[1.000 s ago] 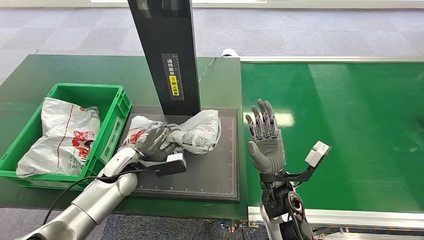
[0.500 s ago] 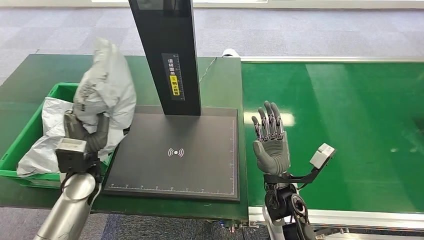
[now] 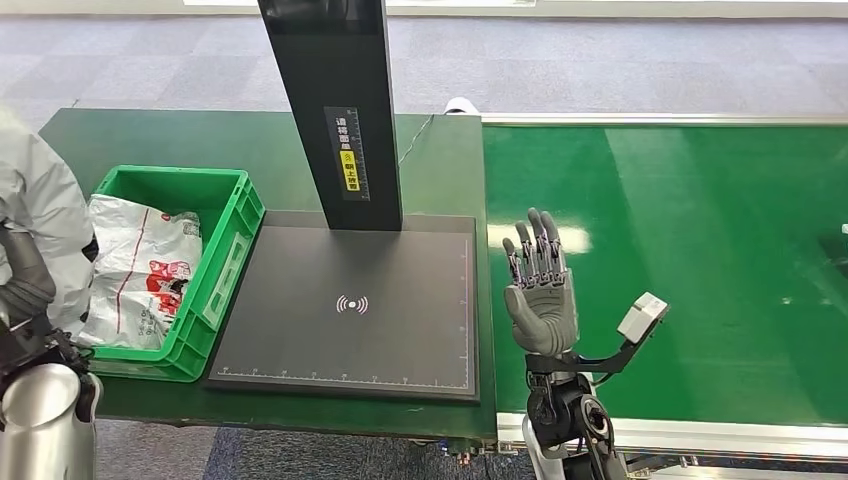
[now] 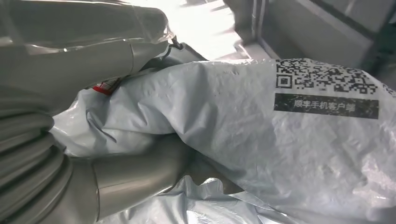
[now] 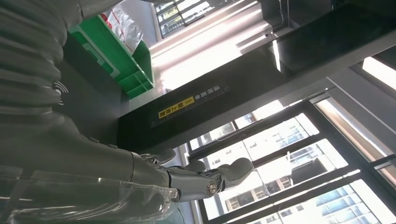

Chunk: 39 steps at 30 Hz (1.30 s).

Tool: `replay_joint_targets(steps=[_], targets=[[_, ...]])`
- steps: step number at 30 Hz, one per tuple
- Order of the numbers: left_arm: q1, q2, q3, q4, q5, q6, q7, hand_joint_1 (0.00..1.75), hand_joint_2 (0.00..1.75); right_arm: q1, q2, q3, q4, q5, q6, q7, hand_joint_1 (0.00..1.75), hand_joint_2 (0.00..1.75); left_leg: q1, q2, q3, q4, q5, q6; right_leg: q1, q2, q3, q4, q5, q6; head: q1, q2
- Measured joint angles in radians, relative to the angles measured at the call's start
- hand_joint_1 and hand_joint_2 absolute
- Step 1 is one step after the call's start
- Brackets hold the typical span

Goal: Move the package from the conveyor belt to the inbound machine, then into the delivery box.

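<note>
At the near left edge of the head view, the robot's left hand (image 3: 22,285) grips a grey plastic package (image 3: 40,215) and holds it up in the air, just outside the left wall of the green box (image 3: 225,255); the package rises above the hand and overlaps the box's left side; in the left wrist view the thumb and darker fingers (image 4: 140,175) wrap around the crumpled package (image 4: 280,140), which bears a printed square code and a dark label strip. Near the front edge on the right, the right hand (image 3: 540,290) stands upright with the palm facing the camera, fingers spread and holding nothing, above the seam between the scanner pad and the belt; in the right wrist view its fingers (image 5: 205,179) stretch out straight against the windows. Just beyond the left hand, a second package (image 3: 140,270), white with red print, lies inside the green box. Beside the box, the dark scanner pad (image 3: 350,330) lies flat with a small white signal mark at its middle. Behind the pad rises a black post (image 3: 335,110) with a yellow label. To the right, the green conveyor belt (image 3: 700,250) stretches away. Farthest back lies grey carpet (image 3: 600,60).
</note>
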Motion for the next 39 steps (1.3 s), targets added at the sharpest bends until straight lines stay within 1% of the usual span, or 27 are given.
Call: replay_joint_targets(steps=[4,9,11,14,18,19,22,23,27,32,35,39], targets=[[-0.067,0.022,0.044,0.151,-0.134,-0.035,0.078,1.75,1.75,-0.001,0.004,0.000,0.000,-0.006,0.014,0.007,0.00,1.75,0.000,0.000,0.000,0.000,0.001,0.000,0.000,0.000,0.000,0.000,0.000,0.000,0.000,0.000],[-0.160,0.053,0.047,0.381,-0.277,-0.097,0.159,1.75,1.75,-0.003,0.006,0.002,0.000,-0.009,0.024,0.016,0.00,1.75,0.000,0.000,0.000,0.000,0.001,0.000,0.000,0.000,0.000,0.000,0.001,0.000,0.000,0.000],[-0.204,0.066,0.040,0.477,-0.337,-0.109,0.187,1.75,1.75,-0.005,0.008,0.002,0.000,-0.010,0.028,0.020,0.00,1.75,0.000,0.000,0.000,0.000,0.001,0.000,0.000,0.000,0.000,0.000,0.001,0.000,0.000,0.000],[-0.298,0.090,0.010,0.647,-0.433,-0.121,0.222,1.75,1.75,-0.016,0.014,0.004,0.003,-0.013,0.032,0.030,0.00,1.75,0.000,-0.001,-0.001,0.000,0.001,0.000,0.000,0.000,0.000,0.000,0.001,0.000,0.000,0.000],[-0.409,0.116,-0.041,0.834,-0.499,-0.132,0.244,1.75,1.75,-0.033,0.021,0.008,0.011,-0.020,0.041,0.040,0.00,1.75,0.000,0.000,-0.001,0.000,0.002,-0.001,0.000,0.000,-0.001,0.001,0.002,-0.001,0.000,0.000],[-0.428,0.119,-0.053,0.868,-0.510,-0.133,0.249,1.64,1.75,-0.036,0.022,0.009,0.013,-0.022,0.043,0.041,0.00,1.75,0.000,0.000,-0.001,0.000,0.002,-0.001,0.000,0.000,-0.001,0.001,0.002,-0.001,0.000,0.000],[-0.470,0.126,-0.090,0.945,-0.542,-0.149,0.269,0.33,1.75,-0.044,0.022,0.009,0.019,-0.024,0.045,0.043,0.00,1.75,0.000,0.000,-0.001,0.000,0.002,-0.001,0.000,0.000,-0.001,0.001,0.002,-0.001,0.000,0.000],[-0.481,0.127,-0.103,0.965,-0.552,-0.158,0.274,0.00,1.75,-0.046,0.022,0.009,0.021,-0.025,0.045,0.043,0.00,1.75,0.000,0.000,-0.001,0.000,0.002,-0.001,0.000,0.000,-0.001,0.001,0.002,-0.001,0.000,0.000],[-0.511,0.128,-0.152,1.010,-0.569,-0.179,0.274,0.00,1.75,-0.051,0.022,0.008,0.026,-0.025,0.046,0.045,0.00,1.75,0.000,0.000,-0.001,0.000,0.002,-0.001,0.000,0.000,-0.001,0.001,0.002,-0.001,0.000,0.000],[-0.517,0.123,-0.189,1.003,-0.535,-0.207,0.248,0.00,1.75,-0.051,0.022,0.005,0.030,-0.022,0.047,0.041,0.00,1.75,0.000,0.000,-0.001,0.000,0.002,-0.001,0.000,0.000,-0.001,0.001,0.002,-0.001,0.000,0.000],[-0.501,0.120,-0.206,0.947,-0.503,-0.222,0.232,0.00,1.75,-0.047,0.021,0.002,0.031,-0.014,0.047,0.035,0.00,1.75,0.000,0.000,-0.001,0.000,0.002,-0.001,0.000,0.000,-0.001,0.001,0.002,-0.001,0.000,0.000],[-0.449,0.117,-0.230,0.818,-0.452,-0.222,0.217,0.00,1.75,-0.038,0.020,-0.005,0.031,-0.002,0.044,0.025,0.00,1.75,0.000,0.000,-0.001,0.000,0.002,-0.001,0.000,0.000,-0.002,0.001,0.002,-0.001,0.000,0.000]])
